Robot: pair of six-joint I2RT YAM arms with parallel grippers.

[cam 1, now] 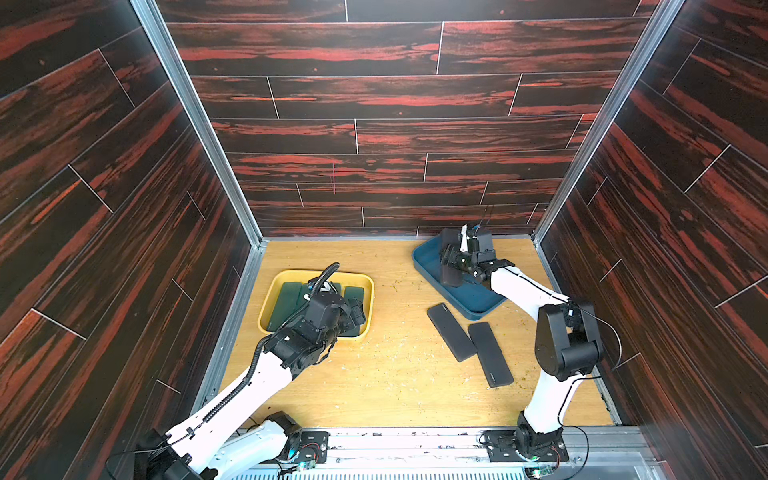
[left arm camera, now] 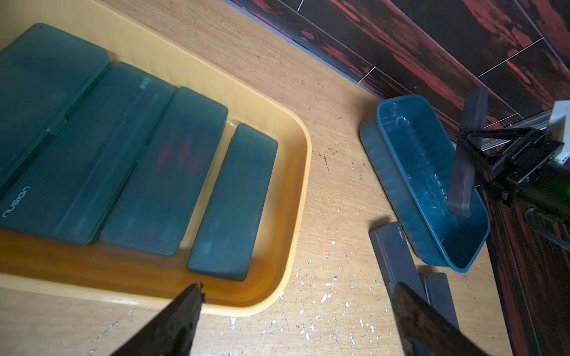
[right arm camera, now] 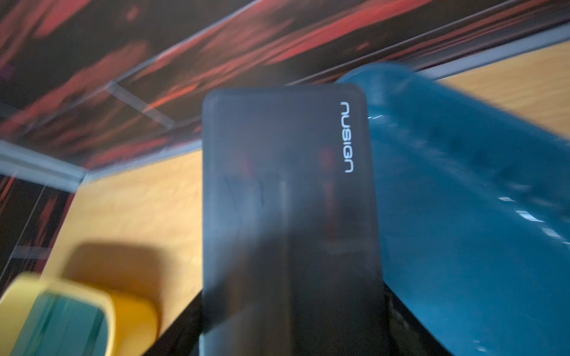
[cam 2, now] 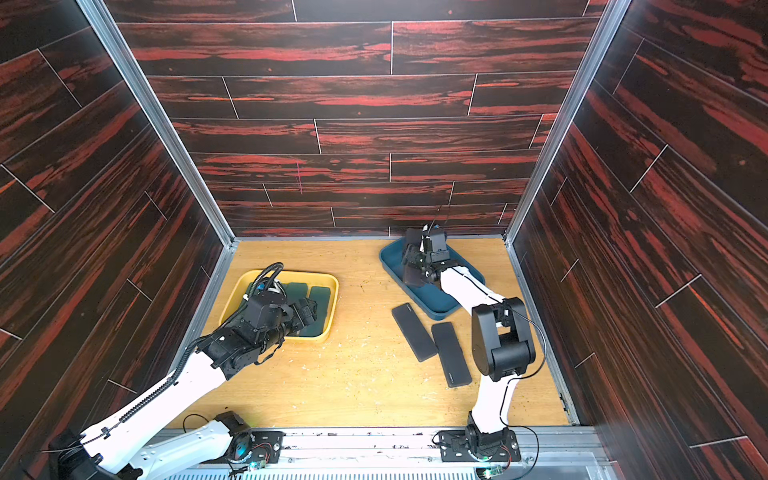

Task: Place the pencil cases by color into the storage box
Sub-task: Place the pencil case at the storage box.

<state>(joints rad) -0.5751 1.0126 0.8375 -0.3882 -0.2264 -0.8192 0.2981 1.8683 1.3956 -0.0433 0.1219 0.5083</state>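
Several dark green pencil cases (left arm camera: 234,200) lie side by side in the yellow storage box (cam 1: 370,299). My left gripper (left arm camera: 299,289) hangs open over that box's near right corner (left arm camera: 296,191), with nothing between its fingers. Above the blue storage box (cam 1: 473,301), my right gripper (right arm camera: 291,333) is shut on a black pencil case (right arm camera: 287,200), which stands on end with its logo end away from the jaws. In the left wrist view that case (left arm camera: 462,172) hangs over the blue box (left arm camera: 416,172). Two more black pencil cases (cam 1: 451,332) (cam 1: 490,353) lie flat on the table.
The wooden table is walled on three sides by dark red-streaked panels. The blue box sits at the back right, close to the rear wall. The two loose black cases (cam 2: 413,332) (cam 2: 451,353) lie just in front of it, beside the right arm's elbow (cam 1: 565,340).
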